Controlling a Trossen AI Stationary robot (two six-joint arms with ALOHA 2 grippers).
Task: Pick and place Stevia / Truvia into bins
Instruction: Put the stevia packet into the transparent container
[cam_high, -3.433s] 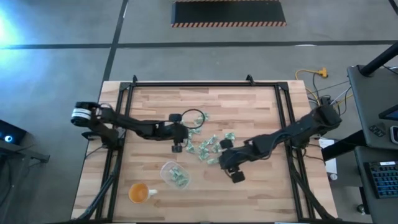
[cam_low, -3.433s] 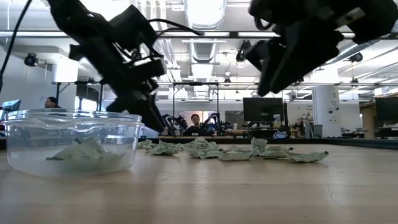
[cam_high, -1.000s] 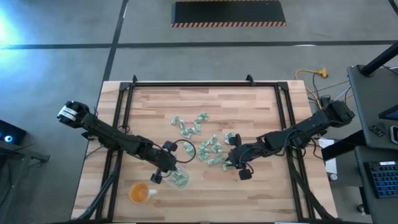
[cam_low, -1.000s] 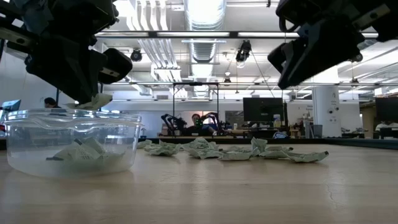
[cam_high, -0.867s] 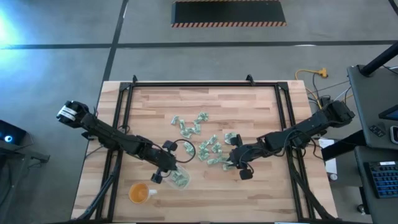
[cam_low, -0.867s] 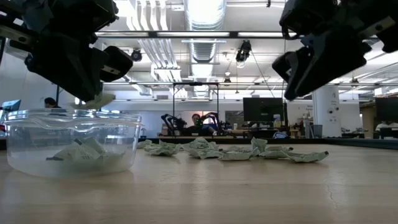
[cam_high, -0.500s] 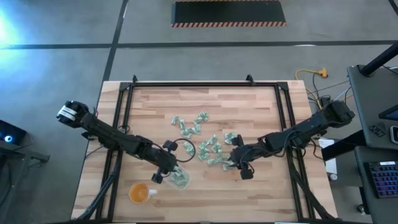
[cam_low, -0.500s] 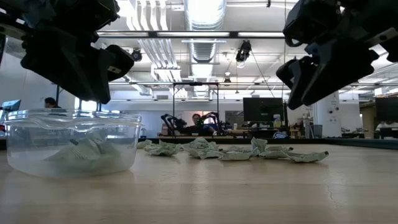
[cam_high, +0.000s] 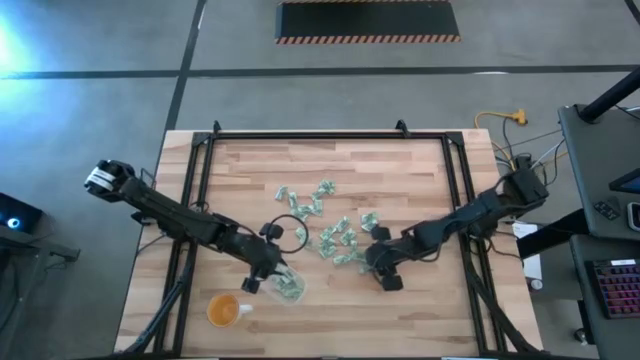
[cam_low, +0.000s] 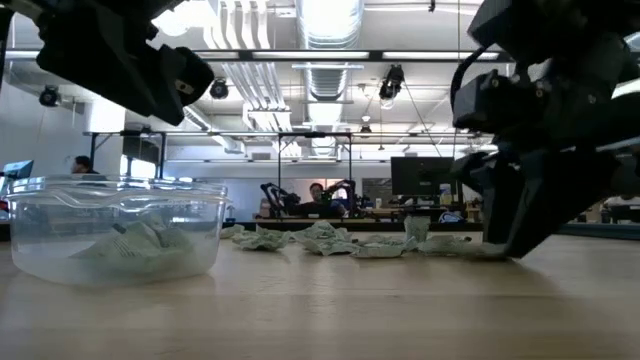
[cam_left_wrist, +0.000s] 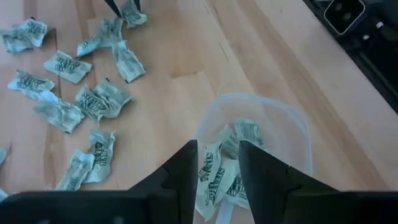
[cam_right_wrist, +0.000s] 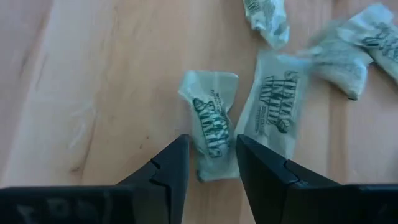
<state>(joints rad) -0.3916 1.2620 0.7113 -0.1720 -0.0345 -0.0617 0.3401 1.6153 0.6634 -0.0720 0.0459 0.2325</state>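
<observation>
Right gripper (cam_right_wrist: 210, 163) down at table, fingers apart, straddling one Stevia packet (cam_right_wrist: 209, 122) at pile's near edge, not yet pinched. Next, likely: close, lift, carry to tub (cam_high: 281, 283). Left gripper (cam_left_wrist: 217, 167) above tub, open, empty

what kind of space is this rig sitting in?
Most likely a robotics lab or open workshop floor. The low view shows exposed ceiling ducts, monitors and more robot arms on benches behind the table, with people seated there. The high view shows bare concrete floor and a hazard-striped mat.
</observation>
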